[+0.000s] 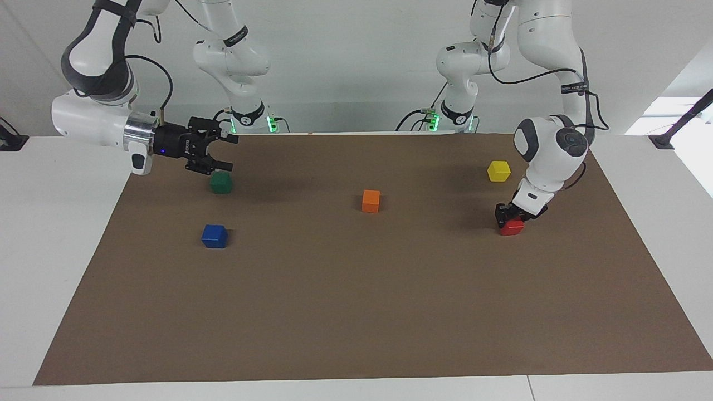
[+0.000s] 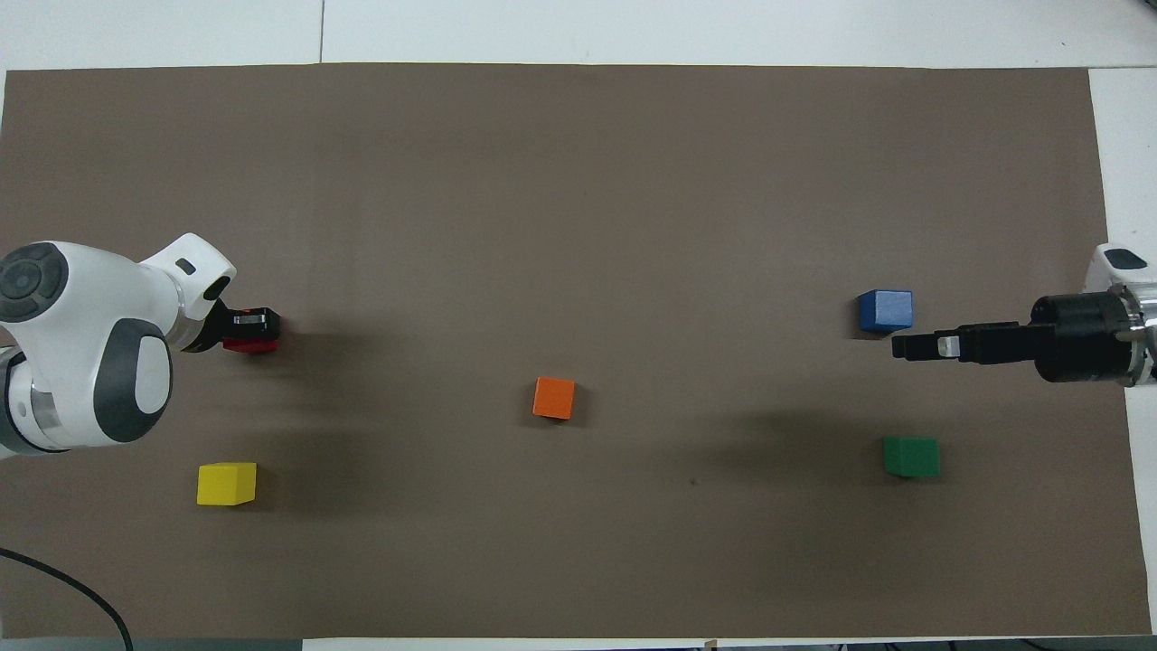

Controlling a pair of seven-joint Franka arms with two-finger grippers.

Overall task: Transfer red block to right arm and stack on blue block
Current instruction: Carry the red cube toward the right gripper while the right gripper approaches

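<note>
The red block (image 1: 513, 228) (image 2: 246, 344) rests on the brown mat toward the left arm's end of the table. My left gripper (image 1: 510, 217) (image 2: 256, 321) is down on it, shut on the red block, and covers most of its top. The blue block (image 1: 214, 236) (image 2: 885, 310) sits alone on the mat toward the right arm's end. My right gripper (image 1: 230, 152) (image 2: 907, 346) hangs open and empty, pointing level, over the mat between the blue block and the green block (image 1: 221, 182).
The green block (image 2: 911, 456) lies nearer to the robots than the blue one. An orange block (image 1: 371, 201) (image 2: 553, 398) sits mid-mat. A yellow block (image 1: 498, 171) (image 2: 226, 483) lies nearer to the robots than the red block. White table (image 1: 67, 223) borders the mat.
</note>
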